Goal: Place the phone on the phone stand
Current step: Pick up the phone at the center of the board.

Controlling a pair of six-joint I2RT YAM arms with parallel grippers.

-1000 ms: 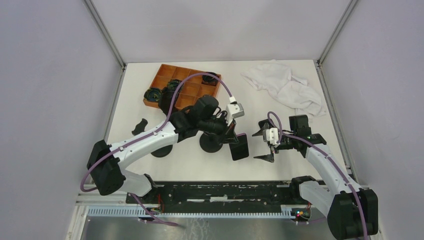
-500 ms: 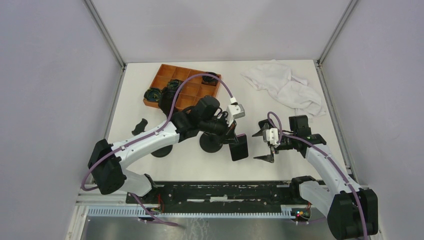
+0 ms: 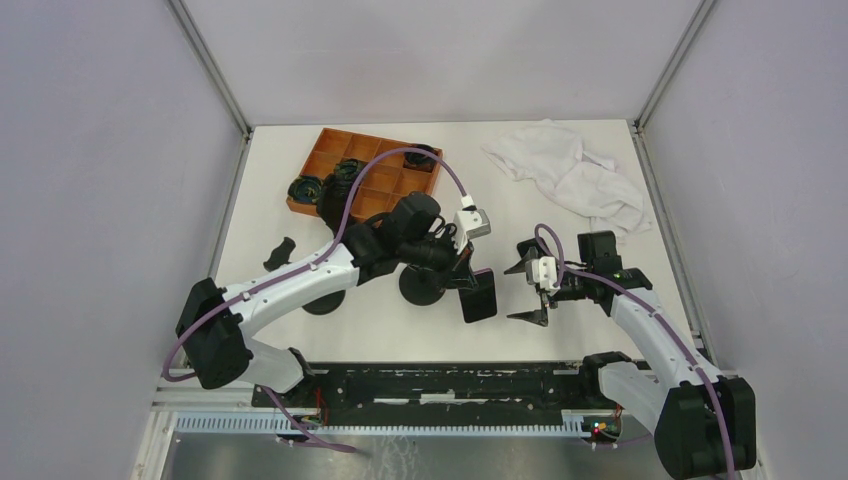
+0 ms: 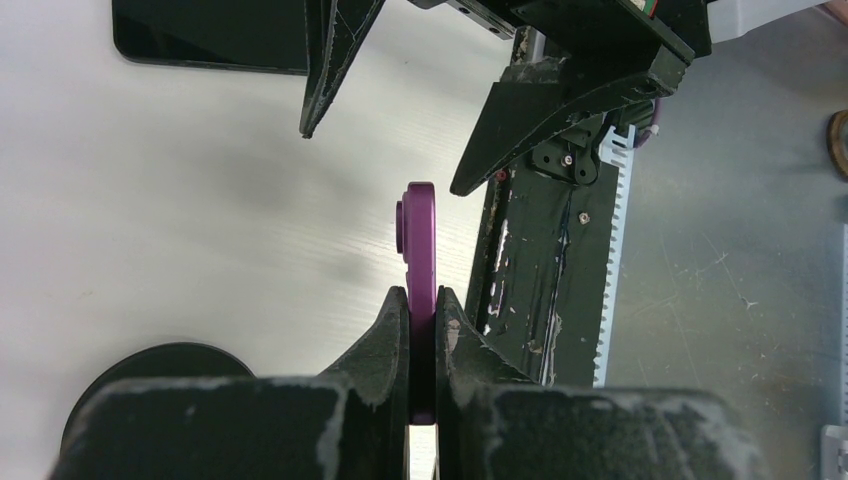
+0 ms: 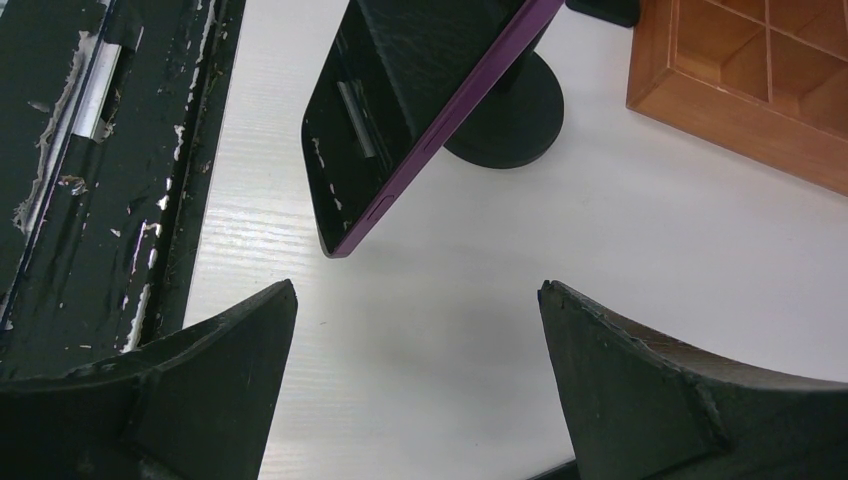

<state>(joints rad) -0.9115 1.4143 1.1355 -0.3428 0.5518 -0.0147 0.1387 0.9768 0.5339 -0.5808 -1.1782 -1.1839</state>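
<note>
The left arm (image 3: 290, 285) is stretched from its base at the lower left towards the middle of the table (image 3: 600, 160). The left gripper (image 4: 421, 300) is clamped tight on the phone (image 4: 420, 225), which is held edge-on between the fingers. The right arm (image 3: 650, 335) is bent inward. The right gripper (image 5: 415, 370) is spread wide with nothing in it and is pointed at the phone from nearby.

Two phones, two round black bases, one orange tray (image 3: 385, 185) and one white cloth (image 3: 570, 175) are counted. The nearer base is taken for the phone stand (image 3: 420, 287); the second base (image 3: 322, 301) is partly hidden under the left arm.

The phone is seen as a slim slab with a purple rim and a dark glossy face. It is held tilted just beside the phone stand, between that and the right gripper.
</note>
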